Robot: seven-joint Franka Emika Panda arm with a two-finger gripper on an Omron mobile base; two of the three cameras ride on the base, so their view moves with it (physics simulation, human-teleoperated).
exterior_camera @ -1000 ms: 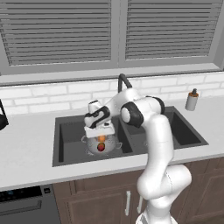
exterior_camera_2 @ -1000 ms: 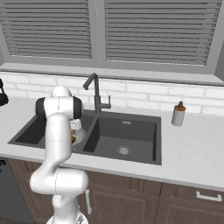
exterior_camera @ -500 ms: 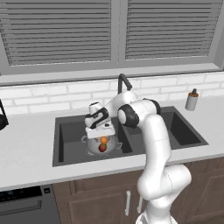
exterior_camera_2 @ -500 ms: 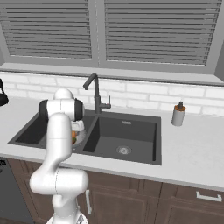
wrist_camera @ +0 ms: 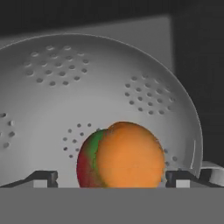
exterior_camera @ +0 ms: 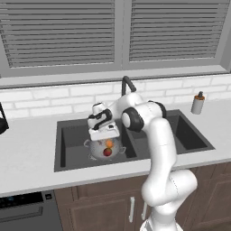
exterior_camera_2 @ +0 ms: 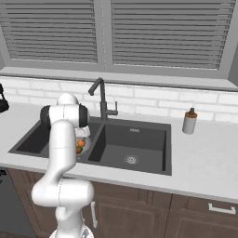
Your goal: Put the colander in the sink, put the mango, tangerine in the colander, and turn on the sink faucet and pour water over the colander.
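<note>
One sink, two basins. One colander seated in the left basin, holding two fruits: one tangerine and one mango, touching. Gripper directly above the fruit, fingers spread wide either side, gripping nothing. One sink faucet behind the divider. One soap dispenser on the counter, right.

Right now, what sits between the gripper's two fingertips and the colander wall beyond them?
In the hand view, the tangerine sits between the open gripper and the colander wall, with the mango against it.
</note>
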